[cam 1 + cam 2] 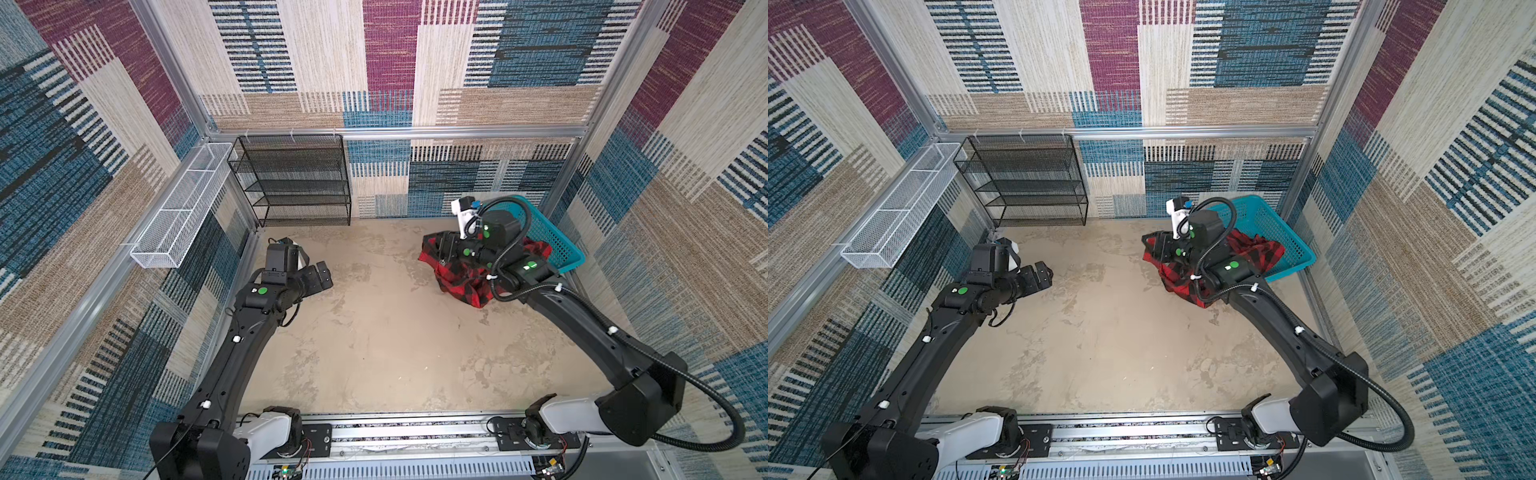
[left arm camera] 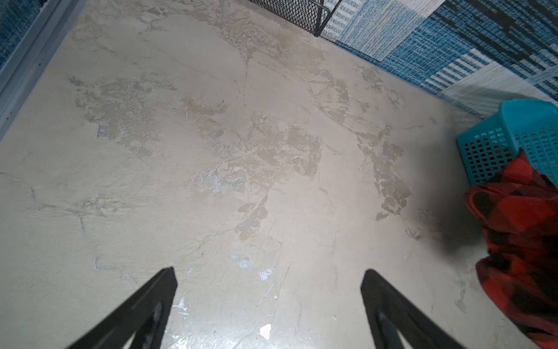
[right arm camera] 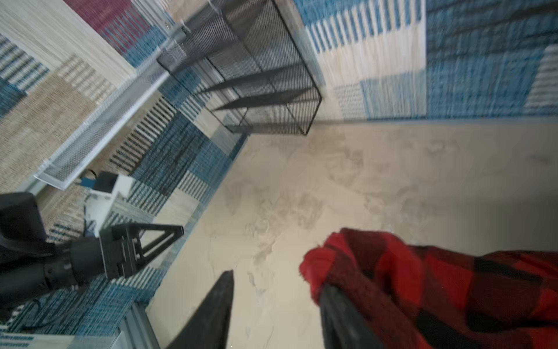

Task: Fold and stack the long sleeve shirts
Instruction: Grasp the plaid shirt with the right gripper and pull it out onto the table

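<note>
Where the two arms are bolted down, a metal rail (image 1: 415,432) runs along the near edge. Beyond it lies the tabletop (image 1: 395,340), beige, mottled and scuffed, bare across its middle. Over the left part hangs the left gripper (image 2: 268,272), jaws spread wide, nothing between them and only bare surface below.

Further back on the right, the right gripper (image 3: 277,281) also has its jaws apart. The red-and-black check shirt (image 3: 422,287) is bunched over the tip of one finger (image 3: 341,326), and the gap between the jaws shows only tabletop, so nothing is clamped. In both top views the shirt hangs in a crumpled bunch under that wrist, above the surface and touching a teal plastic basket (image 1: 559,245) in the far right corner.

At the back left a black mesh rack (image 1: 295,183) stands against the rear wall, and a white wire tray (image 1: 183,208) is fixed to the left wall. Patchwork carpet (image 1: 374,62) in blue, beige and maroon covers every wall.
</note>
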Controlling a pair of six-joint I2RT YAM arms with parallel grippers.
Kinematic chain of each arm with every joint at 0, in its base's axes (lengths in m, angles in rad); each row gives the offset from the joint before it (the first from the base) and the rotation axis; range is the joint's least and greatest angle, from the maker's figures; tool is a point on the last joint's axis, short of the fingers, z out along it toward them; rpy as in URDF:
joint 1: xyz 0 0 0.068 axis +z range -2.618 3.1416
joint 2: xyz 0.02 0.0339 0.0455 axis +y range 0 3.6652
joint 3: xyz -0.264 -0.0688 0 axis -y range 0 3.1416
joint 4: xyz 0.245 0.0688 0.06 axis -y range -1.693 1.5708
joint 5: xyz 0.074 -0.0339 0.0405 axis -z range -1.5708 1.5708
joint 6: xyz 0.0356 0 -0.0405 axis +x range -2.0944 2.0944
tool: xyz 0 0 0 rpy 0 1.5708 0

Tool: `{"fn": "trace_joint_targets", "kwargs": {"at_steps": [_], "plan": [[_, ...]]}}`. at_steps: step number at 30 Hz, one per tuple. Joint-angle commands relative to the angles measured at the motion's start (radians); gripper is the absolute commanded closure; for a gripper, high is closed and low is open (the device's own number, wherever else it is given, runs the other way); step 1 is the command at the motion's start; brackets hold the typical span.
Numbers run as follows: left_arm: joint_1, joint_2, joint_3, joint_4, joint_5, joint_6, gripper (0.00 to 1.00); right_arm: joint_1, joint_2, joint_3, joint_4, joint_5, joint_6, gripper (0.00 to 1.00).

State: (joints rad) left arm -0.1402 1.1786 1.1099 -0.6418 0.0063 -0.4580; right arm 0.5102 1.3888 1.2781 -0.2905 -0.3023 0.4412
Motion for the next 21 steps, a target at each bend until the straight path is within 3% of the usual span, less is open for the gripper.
{"fn": "trace_joint_targets", "kwargs": {"at_steps": [1,5,10,15,21], "plan": [[-0.002,0.007,0.009,-0.015,-0.002,-0.033,0.01,0.013,-0.030,-0.045,0.072,0.071,0.033,0.30],[-0.014,0.016,-0.006,-0.022,0.032,-0.089,0.01,0.011,-0.109,-0.072,-0.024,0.152,0.006,0.16],[-0.068,0.025,-0.028,-0.022,0.046,-0.160,0.01,0.010,-0.161,-0.087,-0.142,0.179,-0.017,0.07],[-0.109,0.021,-0.037,-0.024,0.036,-0.177,0.01,0.007,-0.133,-0.102,-0.139,0.106,-0.025,0.05],[-0.113,-0.013,-0.057,-0.037,0.006,-0.186,0.01,0.009,0.036,-0.083,-0.073,-0.156,-0.016,0.01]]}}
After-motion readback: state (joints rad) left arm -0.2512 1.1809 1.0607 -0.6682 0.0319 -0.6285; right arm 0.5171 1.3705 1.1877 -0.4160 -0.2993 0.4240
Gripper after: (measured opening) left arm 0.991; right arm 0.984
